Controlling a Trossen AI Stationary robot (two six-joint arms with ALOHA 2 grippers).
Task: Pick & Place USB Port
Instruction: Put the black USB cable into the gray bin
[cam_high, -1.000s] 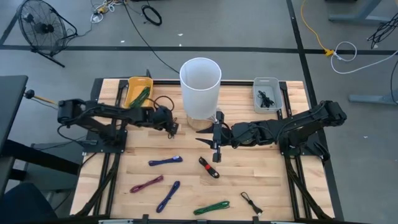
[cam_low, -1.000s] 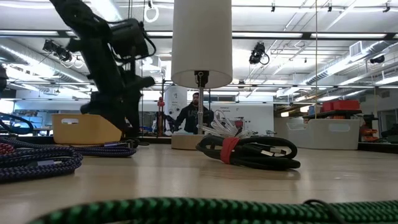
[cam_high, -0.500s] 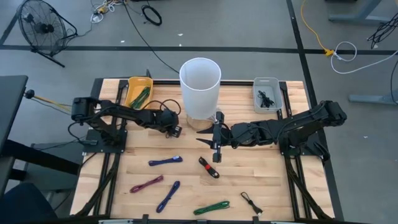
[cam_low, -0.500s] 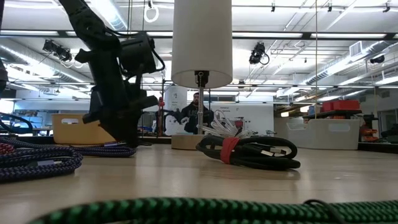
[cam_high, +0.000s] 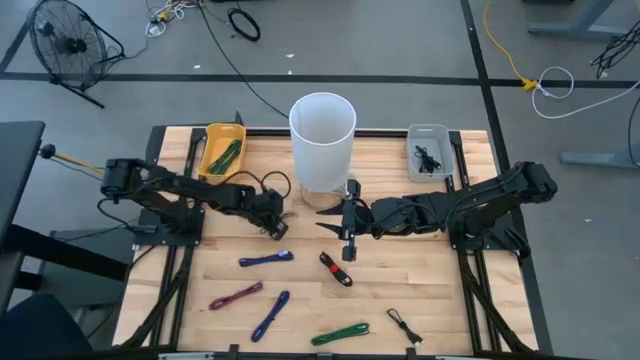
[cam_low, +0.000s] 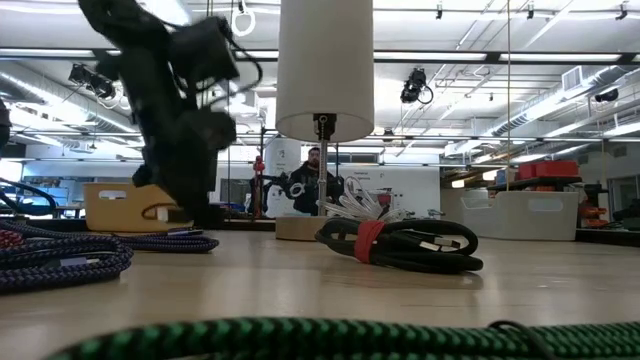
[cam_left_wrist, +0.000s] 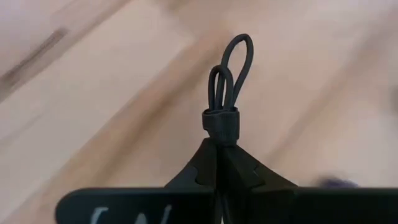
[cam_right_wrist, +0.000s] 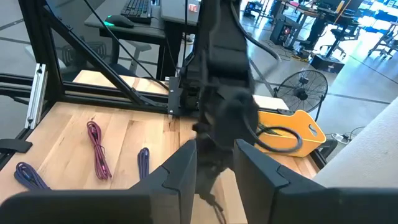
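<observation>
L hand (cam_left_wrist: 219, 146) | fully closed | pinching black cable (cam_left_wrist: 229, 81) loop

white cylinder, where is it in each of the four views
High view: white cylinder stands at the table's far middle.
Low view: centre top, tall white body.
Left wrist view: not in it.
Right wrist view: only a white edge at far right, probably it.
Shared landmark: yellow bin, beside it.

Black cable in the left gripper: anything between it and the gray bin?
Yes. The left gripper is shut on the black cable. On a straight line to the gray bin, the white cylinder and the right gripper stand in the way at mid-table.
</observation>
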